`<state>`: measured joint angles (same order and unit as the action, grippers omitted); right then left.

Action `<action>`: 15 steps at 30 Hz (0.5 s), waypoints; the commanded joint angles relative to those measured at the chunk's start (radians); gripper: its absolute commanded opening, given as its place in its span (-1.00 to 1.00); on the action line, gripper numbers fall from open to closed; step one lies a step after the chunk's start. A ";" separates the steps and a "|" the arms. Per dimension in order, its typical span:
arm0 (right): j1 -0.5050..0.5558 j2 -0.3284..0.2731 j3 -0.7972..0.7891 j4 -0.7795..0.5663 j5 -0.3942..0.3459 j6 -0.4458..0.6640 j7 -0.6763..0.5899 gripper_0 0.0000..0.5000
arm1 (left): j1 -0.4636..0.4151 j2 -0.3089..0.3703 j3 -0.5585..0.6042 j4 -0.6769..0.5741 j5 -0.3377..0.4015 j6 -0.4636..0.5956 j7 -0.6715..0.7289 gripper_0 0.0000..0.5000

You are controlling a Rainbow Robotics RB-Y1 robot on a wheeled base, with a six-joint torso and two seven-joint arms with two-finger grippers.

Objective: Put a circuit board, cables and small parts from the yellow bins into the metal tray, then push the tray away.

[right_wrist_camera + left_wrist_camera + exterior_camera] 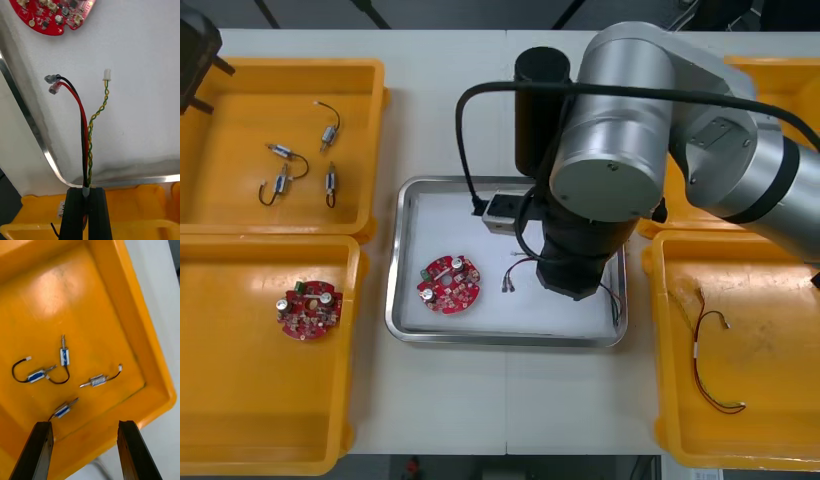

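Right arm reaching centre, jaws clamped on cables, left arm far left, jaws apart

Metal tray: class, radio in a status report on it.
Right gripper shut on red and yellow cable over metal tray. Left gripper open above small metal parts. Circuit board in tray, clear of cable.

Pale, evenly lit table, dark floor beyond its far edge.
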<state>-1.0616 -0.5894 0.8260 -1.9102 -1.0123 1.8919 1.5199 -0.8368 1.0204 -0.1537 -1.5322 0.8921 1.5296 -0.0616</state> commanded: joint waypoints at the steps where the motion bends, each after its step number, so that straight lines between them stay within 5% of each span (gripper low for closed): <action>1: -0.041 0.048 0.047 0.033 0.034 -0.028 0.131 -1.00 | -0.062 0.040 -0.079 0.010 -0.056 -0.048 0.123 1.00; 15: 0.023 0.072 0.174 0.095 0.158 -0.235 0.224 -1.00 | -0.077 -0.022 -0.179 0.172 -0.171 -0.197 -0.083 1.00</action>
<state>-1.0528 -0.5370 0.9881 -1.8056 -0.8756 1.6842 1.7188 -0.8539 1.0162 -0.3273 -1.4029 0.7503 1.3615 -0.3226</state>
